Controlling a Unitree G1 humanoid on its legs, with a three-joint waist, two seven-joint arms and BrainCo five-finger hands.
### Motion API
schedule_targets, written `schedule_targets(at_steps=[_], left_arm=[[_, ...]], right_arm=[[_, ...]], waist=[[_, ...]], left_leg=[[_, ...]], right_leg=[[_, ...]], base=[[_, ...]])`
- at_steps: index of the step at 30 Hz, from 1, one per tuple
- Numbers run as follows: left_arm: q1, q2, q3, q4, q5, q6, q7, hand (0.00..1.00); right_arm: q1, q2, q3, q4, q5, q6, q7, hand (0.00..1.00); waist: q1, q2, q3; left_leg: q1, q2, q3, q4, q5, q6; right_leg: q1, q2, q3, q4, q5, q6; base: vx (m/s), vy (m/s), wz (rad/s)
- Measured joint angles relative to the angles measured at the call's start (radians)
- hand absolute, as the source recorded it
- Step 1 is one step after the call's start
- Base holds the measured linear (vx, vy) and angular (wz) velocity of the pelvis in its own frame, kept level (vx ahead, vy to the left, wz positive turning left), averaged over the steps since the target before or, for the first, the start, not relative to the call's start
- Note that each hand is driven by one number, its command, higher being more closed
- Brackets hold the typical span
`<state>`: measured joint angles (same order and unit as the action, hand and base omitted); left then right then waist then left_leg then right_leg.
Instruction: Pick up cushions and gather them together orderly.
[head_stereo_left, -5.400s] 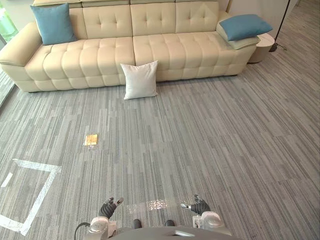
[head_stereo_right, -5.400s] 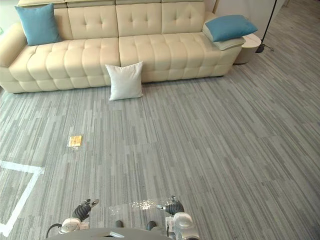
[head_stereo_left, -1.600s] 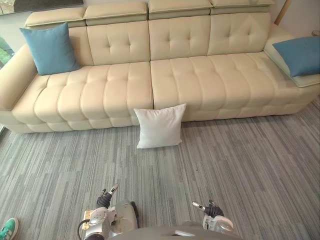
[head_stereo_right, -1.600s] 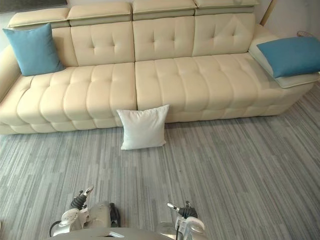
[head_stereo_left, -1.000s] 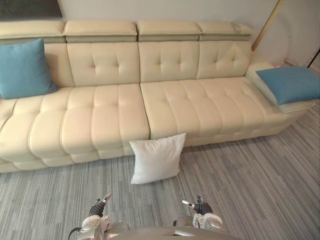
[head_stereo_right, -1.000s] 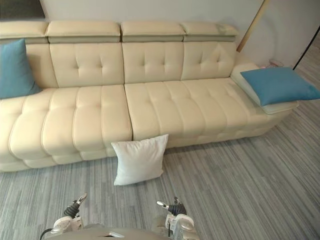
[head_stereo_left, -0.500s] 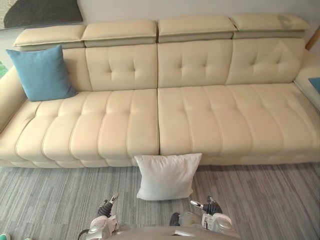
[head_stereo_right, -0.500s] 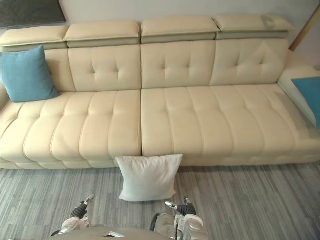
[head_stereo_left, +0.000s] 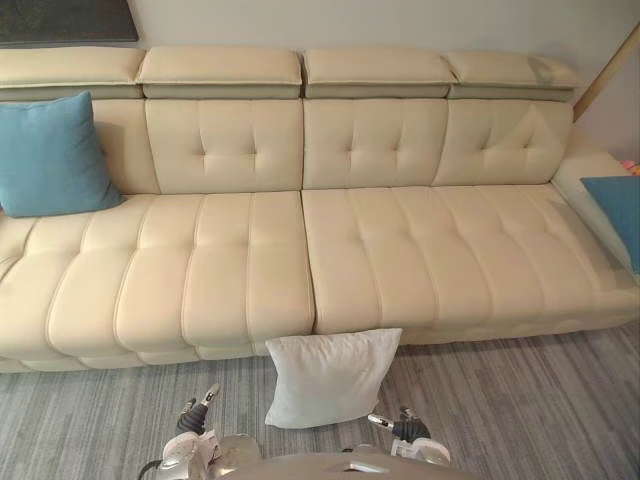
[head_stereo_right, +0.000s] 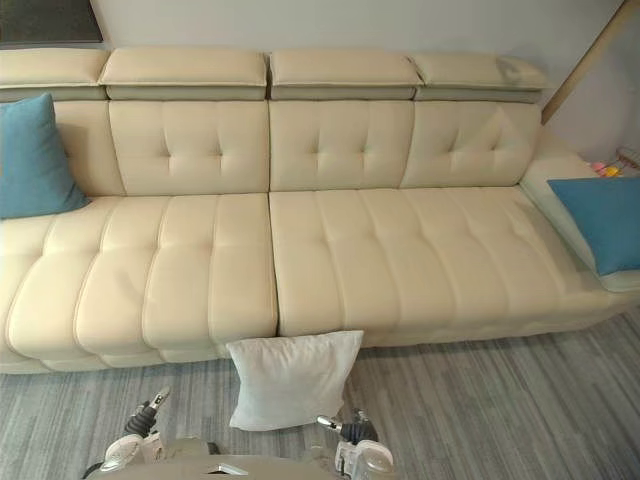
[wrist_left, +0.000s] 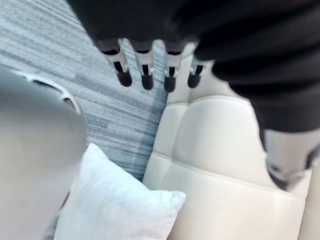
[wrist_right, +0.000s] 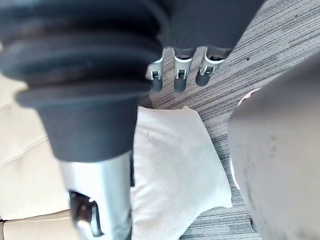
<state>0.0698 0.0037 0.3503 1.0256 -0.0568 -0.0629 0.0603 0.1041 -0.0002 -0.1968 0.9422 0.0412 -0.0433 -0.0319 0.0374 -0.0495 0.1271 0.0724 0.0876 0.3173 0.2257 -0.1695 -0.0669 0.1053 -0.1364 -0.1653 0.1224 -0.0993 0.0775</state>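
White cushion (head_stereo_left: 330, 375) leans against the front of the cream sofa (head_stereo_left: 380, 250); the robot has closed in, so it now lies just ahead of left hand (head_stereo_left: 190, 415) and right hand (head_stereo_left: 400, 428). Both hands hang empty, fingers straight and apart; a grasp seems next

Sofa (head_stereo_left: 250, 270): cream leather-look upholstery, smooth, faint sheen, button-tufted.
White cushion (head_stereo_left: 330, 378): matt woven cloth.
Blue cushion (head_stereo_left: 50, 155), sofa's left end: matt cloth.
Floor (head_stereo_left: 520, 400): grey striped carpet, short rough pile.
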Motion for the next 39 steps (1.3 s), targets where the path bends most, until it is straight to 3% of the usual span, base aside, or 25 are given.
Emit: schedule_targets(at_steps=[1, 4, 7, 11, 12, 13, 14, 15, 18, 19, 24, 30, 39], left_arm=[[-0.001, -0.004, -0.047, 0.006, 0.000, -0.001, 0.001, 0.00], [-0.013, -0.006, -0.054, 0.001, -0.001, 0.000, 0.014, 0.00], [-0.019, -0.005, -0.084, -0.032, -0.012, -0.001, 0.041, 0.00], [-0.019, -0.001, -0.091, -0.037, -0.020, -0.004, 0.042, 0.00], [-0.066, 0.032, -0.134, -0.047, -0.020, 0.000, 0.042, 0.00], [-0.089, 0.045, -0.164, -0.056, -0.020, 0.002, 0.042, 0.00], [-0.154, 0.063, -0.221, -0.078, -0.055, -0.005, 0.059, 0.00], [-0.218, 0.079, -0.220, -0.118, -0.111, -0.017, 0.086, 0.00], [-0.364, 0.093, -0.204, -0.118, -0.176, -0.024, 0.111, 0.00], [-0.377, 0.093, -0.207, -0.142, -0.178, -0.027, 0.113, 0.00], [-0.457, 0.108, -0.197, -0.152, -0.187, -0.030, 0.122, 0.00], [-0.621, 0.141, -0.194, -0.164, -0.206, -0.029, 0.142, 0.00], [-0.751, 0.171, -0.219, -0.222, -0.215, -0.026, 0.156, 0.00]], right_arm=[[-0.007, -0.026, 0.034, 0.005, -0.010, -0.002, -0.006, 0.00], [-0.030, -0.045, 0.044, -0.002, -0.032, 0.003, -0.037, 0.00], [-0.033, -0.046, 0.058, -0.032, -0.048, 0.003, -0.059, 0.00], [-0.026, -0.047, 0.057, -0.053, -0.048, 0.004, -0.078, 0.00], [-0.084, -0.080, 0.102, -0.064, -0.049, 0.009, -0.078, 0.00], [-0.122, -0.098, 0.108, -0.075, -0.049, 0.011, -0.078, 0.00], [-0.200, -0.153, 0.112, -0.145, -0.039, 0.009, -0.101, 0.00], [-0.283, -0.199, 0.100, -0.222, -0.024, -0.002, -0.141, 0.00], [-0.464, -0.255, 0.052, -0.241, 0.001, -0.001, -0.194, 0.00], [-0.482, -0.264, 0.054, -0.268, 0.003, -0.004, -0.212, 0.00], [-0.606, -0.290, 0.054, -0.258, 0.021, -0.002, -0.246, 0.00], [-0.804, -0.365, 0.067, -0.231, 0.073, 0.000, -0.288, 0.00], [-1.031, -0.441, 0.117, -0.076, 0.133, 0.008, -0.308, 0.00]], waist=[[0.003, 0.018, -0.004], [0.010, 0.028, 0.012], [0.012, 0.025, 0.046], [0.015, 0.019, 0.057], [0.012, 0.029, 0.156], [0.012, 0.030, 0.183], [0.003, 0.029, 0.137], [0.002, 0.029, 0.158], [-0.011, 0.034, 0.319], [-0.010, 0.034, 0.330], [-0.012, 0.040, 0.339], [-0.015, 0.059, 0.397], [-0.010, 0.059, 0.411]], left_leg=[[0.024, -0.006, 0.005, -0.083, 0.049, -0.007], [0.009, -0.005, 0.010, -0.092, 0.062, -0.008], [-0.038, -0.006, 0.015, -0.090, 0.074, -0.006], [-0.035, -0.006, 0.015, -0.087, 0.075, -0.006], [-0.055, 0.007, 0.017, -0.027, 0.024, -0.027], [-0.106, 0.017, 0.018, 0.028, 0.012, -0.018], [-0.359, 0.051, 0.009, 0.209, -0.025, 0.008], [-0.547, 0.073, 0.015, 0.315, -0.043, 0.023], [-0.624, 0.102, 0.015, 0.407, -0.045, 0.038], [-0.664, 0.114, 0.010, 0.426, -0.051, 0.043], [-0.868, 0.138, 0.008, 0.503, -0.056, 0.050], [-1.088, 0.151, 0.000, 0.595, -0.040, 0.062], [-1.312, 0.174, -0.001, 0.705, -0.044, 0.087]], right_leg=[[-0.005, 0.013, 0.016, -0.034, 0.028, 0.012], [-0.042, 0.014, 0.024, -0.009, 0.030, 0.012], [-0.110, 0.012, 0.043, 0.018, 0.033, 0.012], [-0.108, 0.011, 0.044, 0.021, 0.034, 0.013], [-0.124, 0.010, 0.054, 0.073, -0.001, 0.004], [-0.176, 0.009, 0.065, 0.122, -0.010, 0.000], [-0.444, 0.006, 0.090, 0.292, -0.025, -0.003], [-0.631, 0.006, 0.109, 0.387, -0.031, -0.003], [-0.705, 0.019, 0.121, 0.449, -0.018, -0.005], [-0.744, 0.025, 0.121, 0.468, -0.022, -0.010], [-0.962, 0.026, 0.134, 0.552, -0.019, -0.024], [-1.195, 0.022, 0.149, 0.663, -0.015, -0.031], [-1.429, 0.021, 0.167, 0.775, -0.019, -0.027]], base=[[-0.13, -0.085, -0.17], [-0.12, -0.037, -0.13], [-0.13, -0.009, -0.10], [-0.05, -0.001, -0.04], [-0.11, 0.009, -0.18], [-0.32, 0.009, -0.28], [-0.44, 0.019, -0.30], [-0.37, 0.015, -0.25], [-0.21, 0.025, -0.14], [-0.20, -0.024, -0.08], [-0.14, -0.039, -0.08], [-0.09, -0.004, 0.03], [-0.06, -0.009, 0.02]])
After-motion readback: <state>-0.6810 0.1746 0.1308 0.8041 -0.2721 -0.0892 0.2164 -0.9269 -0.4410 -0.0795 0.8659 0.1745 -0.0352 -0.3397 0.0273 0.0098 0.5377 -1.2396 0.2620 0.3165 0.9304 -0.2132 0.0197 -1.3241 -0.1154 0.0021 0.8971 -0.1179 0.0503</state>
